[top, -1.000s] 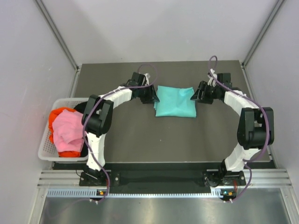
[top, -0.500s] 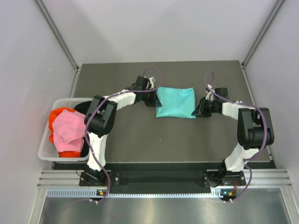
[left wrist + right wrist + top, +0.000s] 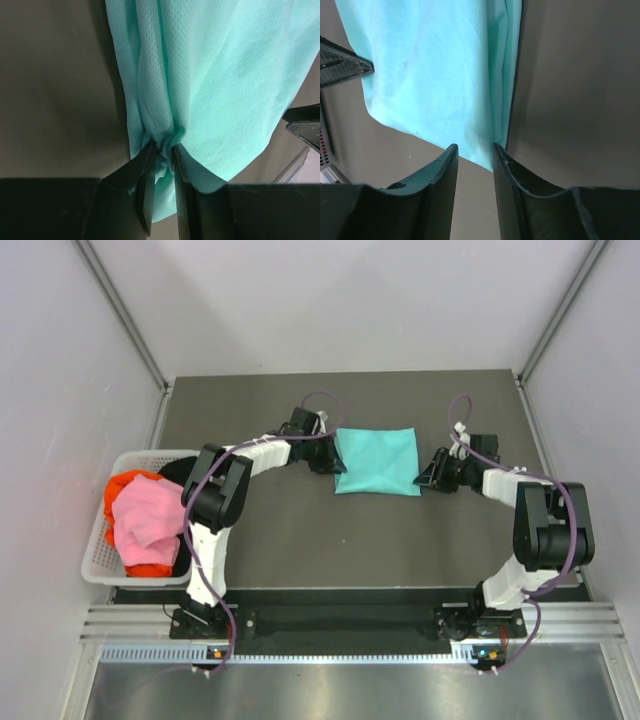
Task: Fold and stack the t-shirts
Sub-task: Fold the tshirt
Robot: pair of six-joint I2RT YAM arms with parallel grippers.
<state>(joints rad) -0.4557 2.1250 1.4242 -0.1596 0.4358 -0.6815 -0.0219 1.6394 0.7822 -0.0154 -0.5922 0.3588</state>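
Observation:
A teal t-shirt (image 3: 376, 460) lies folded into a rough square in the middle of the dark table. My left gripper (image 3: 330, 462) is at its left edge, low on the table. In the left wrist view the jaws (image 3: 164, 149) are shut on a bunched fold of the teal cloth (image 3: 220, 75). My right gripper (image 3: 425, 477) is at the shirt's near right corner. In the right wrist view its jaws (image 3: 474, 149) stand apart, with the corner of the teal cloth (image 3: 435, 65) just at the fingertips, not pinched.
A white lattice basket (image 3: 95, 540) stands at the table's left edge. It holds a pink shirt (image 3: 145, 515) on top of a red-orange one (image 3: 125, 483), with a black one (image 3: 172, 470) at the back. Grey walls close in on both sides.
Both grippers have come nearer and lower at the shirt's side edges. The shirt has settled flatter. The right gripper has slid along the right edge to the near corner.

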